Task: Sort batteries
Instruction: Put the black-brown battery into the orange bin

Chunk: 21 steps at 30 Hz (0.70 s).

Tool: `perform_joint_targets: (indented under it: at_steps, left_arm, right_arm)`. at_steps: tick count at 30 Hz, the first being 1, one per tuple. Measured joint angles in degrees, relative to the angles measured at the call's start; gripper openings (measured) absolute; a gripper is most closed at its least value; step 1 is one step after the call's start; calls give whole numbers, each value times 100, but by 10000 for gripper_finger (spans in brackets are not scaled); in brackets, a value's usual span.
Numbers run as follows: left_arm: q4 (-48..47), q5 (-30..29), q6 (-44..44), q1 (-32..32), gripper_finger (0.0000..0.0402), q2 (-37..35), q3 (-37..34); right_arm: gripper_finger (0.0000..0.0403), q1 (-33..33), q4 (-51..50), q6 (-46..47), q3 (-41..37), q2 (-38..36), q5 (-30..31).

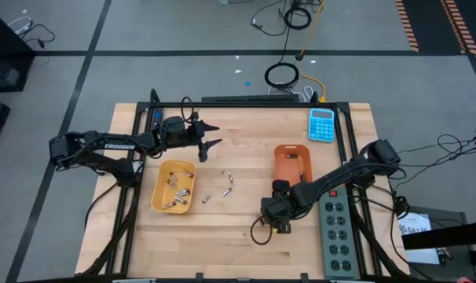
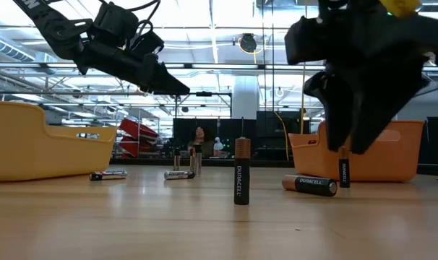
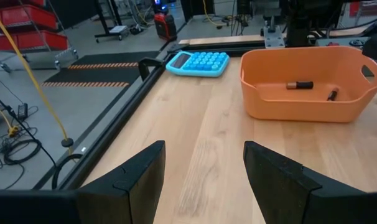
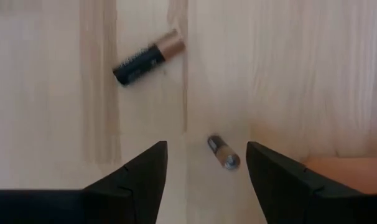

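Small batteries lie scattered on the wooden table. Several lie in the yellow tray (image 1: 173, 187), and two lie in the orange tray (image 3: 299, 85). Several loose ones (image 1: 227, 187) lie between the trays. My right gripper (image 1: 275, 225) is open and points down near the table's front, beside the orange tray (image 1: 293, 161). Below it, one battery (image 4: 223, 152) stands between the fingers' lines, untouched. Another battery (image 4: 148, 57) lies flat farther off. In the low view a battery (image 2: 241, 172) stands upright and one (image 2: 311, 185) lies flat. My left gripper (image 1: 212, 134) is open and empty, held above the table beyond the yellow tray.
A blue calculator (image 1: 322, 124) lies at the far right. A grey power strip (image 1: 336, 232) runs along the right edge next to the right arm. A black frame (image 3: 123, 118) borders the table. Bare wood shows at the front left.
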Motion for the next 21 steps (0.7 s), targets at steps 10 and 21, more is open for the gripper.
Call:
perform_joint_targets:
  at_steps: [10,21]
  left_arm:
    - [-57,0,4,0,228,0,0]
    - [-90,-2,8,0,228,0,0]
  right_arm:
    - [188,-88,-133,-203,-2,28,-31]
    - [158,-169,-40,-382,-6,313,-178]
